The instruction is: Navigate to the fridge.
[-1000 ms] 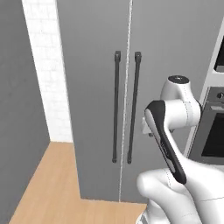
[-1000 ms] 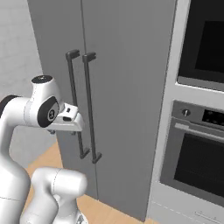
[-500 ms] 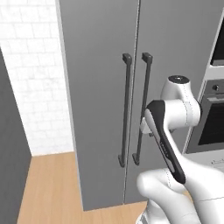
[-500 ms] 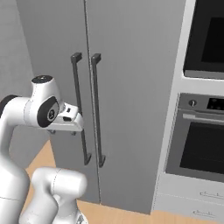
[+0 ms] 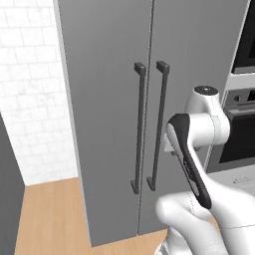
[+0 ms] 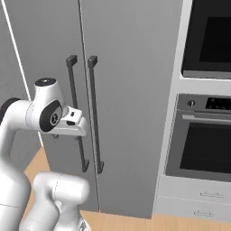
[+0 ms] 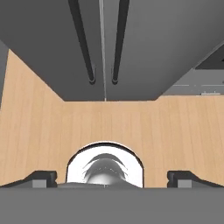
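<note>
Fridge [image 5: 109,99] stood straight ahead of the fingers [image 7: 41,177], its two dark bar handles [image 7: 117,43] lined up either side of the centre seam beyond the tips. Gripper [image 7: 105,179] hung tucked and pointed down at the wooden floor [image 7: 131,127], probably a carry pose for driving, holding nothing; fingers looked spread wide, though only the tips showed. Built-in ovens [image 6: 203,144] sat off to one side, white brick wall [image 5: 30,99] to the other. Nothing blocked the floor between.

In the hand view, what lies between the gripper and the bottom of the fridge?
Bare wooden floor and the robot's own rounded white base lie between the gripper and the foot of the fridge, as the hand view shows.
</note>
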